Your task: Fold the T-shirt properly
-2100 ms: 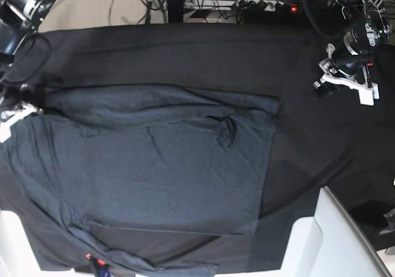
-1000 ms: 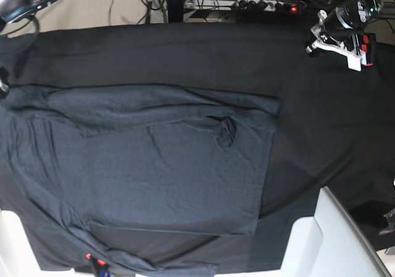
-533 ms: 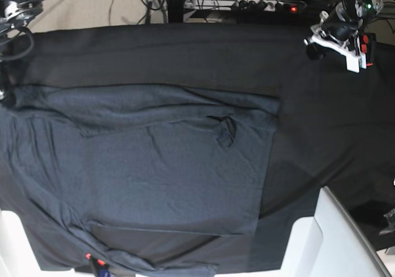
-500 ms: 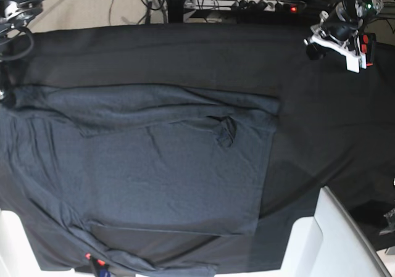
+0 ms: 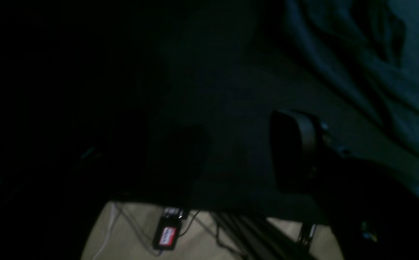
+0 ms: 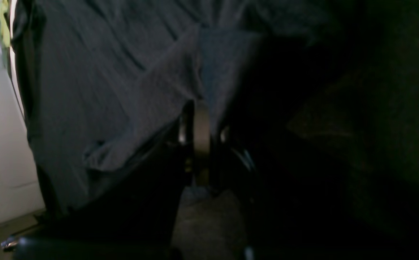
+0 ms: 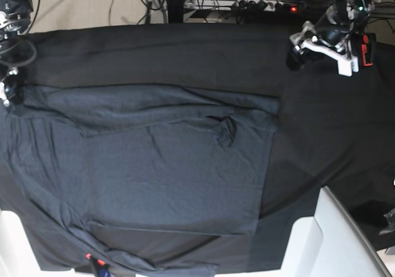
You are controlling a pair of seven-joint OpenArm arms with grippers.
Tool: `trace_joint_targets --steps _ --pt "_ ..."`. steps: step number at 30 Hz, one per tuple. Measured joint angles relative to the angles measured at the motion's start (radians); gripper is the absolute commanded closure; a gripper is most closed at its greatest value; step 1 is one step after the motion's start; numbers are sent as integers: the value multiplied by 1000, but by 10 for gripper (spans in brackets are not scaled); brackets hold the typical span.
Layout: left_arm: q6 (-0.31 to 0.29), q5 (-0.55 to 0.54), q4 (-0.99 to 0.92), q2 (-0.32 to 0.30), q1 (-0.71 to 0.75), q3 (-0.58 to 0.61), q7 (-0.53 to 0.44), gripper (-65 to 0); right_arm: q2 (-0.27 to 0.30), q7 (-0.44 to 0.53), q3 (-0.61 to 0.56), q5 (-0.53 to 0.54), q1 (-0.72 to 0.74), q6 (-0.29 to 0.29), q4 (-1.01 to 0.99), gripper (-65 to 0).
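Observation:
The dark grey T-shirt (image 7: 160,160) lies spread and wrinkled on the black table cloth (image 7: 185,55), with one long edge folded over near its far side. My right gripper (image 7: 8,92) is at the shirt's left edge. In the right wrist view it (image 6: 200,119) is shut on a pinch of the shirt's fabric (image 6: 122,90). My left gripper (image 7: 297,49) hovers over bare black cloth at the far right, apart from the shirt. In the left wrist view it (image 5: 231,155) is open and empty, both fingers (image 5: 292,151) showing, the shirt (image 5: 375,54) at upper right.
White furniture stands at the near right (image 7: 336,240) and near left (image 7: 9,240). A small red-marked item (image 7: 92,257) sits at the near edge. Cables and a power strip (image 7: 265,4) lie on the floor beyond the far edge, also seen in the left wrist view (image 5: 166,234).
My left gripper rose toward the far right edge, then moved left over the black cloth. My right gripper moved left to the shirt's left corner, and the shirt stayed about where it was.

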Motion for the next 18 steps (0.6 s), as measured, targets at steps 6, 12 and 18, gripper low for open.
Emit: trace_joint_targets --steps 6,12,18 --pt "0 0 -43 14 -75 -3 -5 -522 0 0 0 3 -6 1 0 -2" --pt "-11 -28 -215 32 -178 0 -29 -512 0 0 -4 3 -8 4 0 -2" --pt "-17 -46 -299 34 -250 -1 -51 -510 1 -1 -6 3 -9 4 0 -2"
